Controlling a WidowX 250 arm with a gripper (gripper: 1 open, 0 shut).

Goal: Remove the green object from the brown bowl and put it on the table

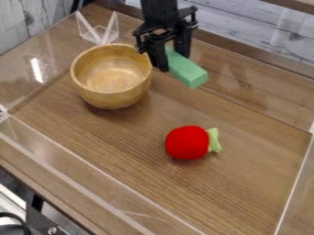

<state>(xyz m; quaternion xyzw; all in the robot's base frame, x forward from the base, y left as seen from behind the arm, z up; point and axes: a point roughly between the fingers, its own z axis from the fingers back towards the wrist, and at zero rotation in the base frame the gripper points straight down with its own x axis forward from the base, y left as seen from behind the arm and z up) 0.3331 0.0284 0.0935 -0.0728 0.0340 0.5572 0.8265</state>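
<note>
The pincer (pixel 167 57) pinches the green block (pixel 185 70) near the top centre, already clear of the empty bowl (pixel 112 76), so only setting it on the tabletop (pixel 110 156) remains.

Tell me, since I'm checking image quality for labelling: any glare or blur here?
Camera view: whitish glare streaks the clear acrylic walls at left; the end effector and green object look slightly soft; the brown bowl is evenly lit.
</note>
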